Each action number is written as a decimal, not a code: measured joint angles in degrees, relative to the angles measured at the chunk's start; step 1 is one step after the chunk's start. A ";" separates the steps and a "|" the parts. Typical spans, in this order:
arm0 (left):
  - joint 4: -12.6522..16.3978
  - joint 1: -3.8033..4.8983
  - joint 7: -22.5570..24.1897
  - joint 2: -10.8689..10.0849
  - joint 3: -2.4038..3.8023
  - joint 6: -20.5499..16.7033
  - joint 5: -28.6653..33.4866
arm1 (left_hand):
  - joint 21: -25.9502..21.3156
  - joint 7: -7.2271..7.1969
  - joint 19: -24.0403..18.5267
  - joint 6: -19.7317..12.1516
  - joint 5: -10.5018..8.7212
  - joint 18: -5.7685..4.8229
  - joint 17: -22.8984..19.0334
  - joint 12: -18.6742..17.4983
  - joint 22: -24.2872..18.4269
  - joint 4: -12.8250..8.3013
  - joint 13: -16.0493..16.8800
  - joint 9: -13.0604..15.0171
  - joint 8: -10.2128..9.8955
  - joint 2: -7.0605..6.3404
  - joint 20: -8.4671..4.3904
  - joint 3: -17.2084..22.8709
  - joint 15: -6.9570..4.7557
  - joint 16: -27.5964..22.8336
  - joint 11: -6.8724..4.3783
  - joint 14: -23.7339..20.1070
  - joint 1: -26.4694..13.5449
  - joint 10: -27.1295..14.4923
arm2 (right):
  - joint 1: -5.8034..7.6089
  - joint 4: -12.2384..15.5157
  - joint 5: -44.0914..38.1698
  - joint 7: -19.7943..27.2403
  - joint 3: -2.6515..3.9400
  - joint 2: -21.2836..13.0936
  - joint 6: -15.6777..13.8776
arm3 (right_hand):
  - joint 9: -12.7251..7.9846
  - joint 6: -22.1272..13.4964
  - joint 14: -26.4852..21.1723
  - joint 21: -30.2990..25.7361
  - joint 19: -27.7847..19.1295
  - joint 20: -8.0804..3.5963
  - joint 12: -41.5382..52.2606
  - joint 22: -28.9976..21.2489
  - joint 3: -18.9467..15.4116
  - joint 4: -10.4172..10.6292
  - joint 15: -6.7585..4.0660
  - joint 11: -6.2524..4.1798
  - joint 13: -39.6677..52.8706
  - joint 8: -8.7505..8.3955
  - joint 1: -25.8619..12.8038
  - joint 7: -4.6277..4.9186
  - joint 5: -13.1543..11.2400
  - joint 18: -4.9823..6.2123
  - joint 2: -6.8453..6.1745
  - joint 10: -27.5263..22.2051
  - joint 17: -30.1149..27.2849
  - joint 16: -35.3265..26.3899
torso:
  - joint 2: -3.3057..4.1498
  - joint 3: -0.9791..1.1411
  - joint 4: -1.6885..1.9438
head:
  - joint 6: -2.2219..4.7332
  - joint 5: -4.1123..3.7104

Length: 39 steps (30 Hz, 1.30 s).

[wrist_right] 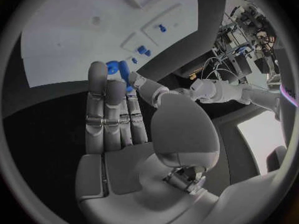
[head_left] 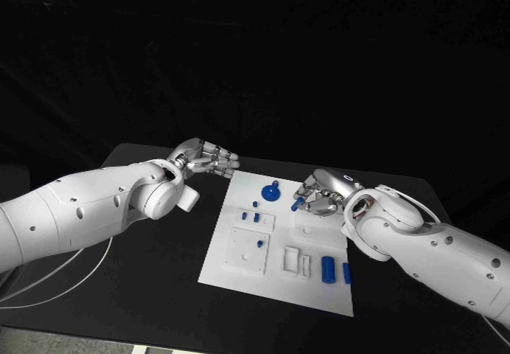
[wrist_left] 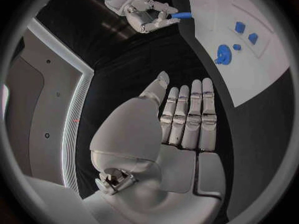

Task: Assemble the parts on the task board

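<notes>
- my right hand point(head_left: 319, 193) hangs over the far right part of the task board point(head_left: 247, 273); its fingers point(wrist_right: 107, 102) pinch a small blue part point(wrist_left: 182, 15) that sticks out toward the board's middle.
- my left hand point(head_left: 208, 159) sits just off the board's far left corner, above the bare tabletop point(head_left: 149, 295); its fingers point(wrist_left: 190, 117) lie straight and side by side, thumb apart, holding nothing.
- the board lies in the middle of the tabletop, its long side running from the near edge to the far edge.
- a round blue part with a short stem point(head_left: 271, 192) rests on the board near its far edge, just beside my right hand.
- two small blue pegs point(head_left: 250, 217) stand in a raised white block left of the board's middle.
- two blue bars point(head_left: 337, 271) lie side by side near the board's near right corner, with white slotted blocks point(head_left: 296, 261) just to their left.
</notes>
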 measured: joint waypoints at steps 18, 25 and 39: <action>-0.35 -0.05 0.19 1.07 0.00 -0.03 0.01 | 0.00 0.00 0.00 0.00 0.00 0.00 0.00 0.00 -0.09 0.00 0.00 0.00 0.00 0.00 0.00 0.00 0.00 0.00 0.00 0.00 0.00 0.00 | -0.14 0.92 -5.51 1.85 -6.86 8.79 0.55 | -0.10 0.04 0.01 -0.07 0.01 0.02 -0.01 0.68 0.23 -0.41 0.02 -0.10 -0.05 -0.13 -0.24 0.09 0.28 0.13 0.26 -0.10 0.13 0.00 | 0.01 -0.09 0.12 | 0.02 1.41; -0.36 -0.08 0.26 1.46 0.00 -0.03 0.01 | 0.00 0.00 0.00 0.00 0.00 0.00 0.00 0.00 -0.08 0.00 0.00 0.00 0.00 0.00 0.00 0.00 0.00 0.00 0.00 0.00 0.00 0.00 | -0.90 0.20 -9.06 2.47 -8.77 11.04 0.57 | -0.04 0.03 0.02 -0.31 0.01 0.02 -0.03 0.87 0.46 -0.66 0.03 -0.11 -0.05 -0.15 -0.23 0.10 0.28 0.15 0.26 -0.11 0.12 -0.26 | 0.02 -0.08 0.07 | -0.17 1.93; -0.29 -0.12 0.47 1.71 0.00 -0.06 0.01 | 0.00 0.00 0.00 0.00 0.00 0.00 0.00 0.00 -0.08 0.00 0.00 0.00 0.00 0.00 0.00 0.00 0.00 0.00 0.00 0.00 0.00 0.00 | -2.10 -1.81 -13.75 2.82 -10.98 13.34 0.37 | -0.05 -0.08 0.11 -0.31 0.01 0.03 -0.12 1.15 0.38 -0.73 0.11 -0.20 -0.02 0.00 -0.21 0.16 0.27 0.18 0.25 -0.20 0.11 -0.26 | 0.06 -0.02 0.03 | -1.01 2.44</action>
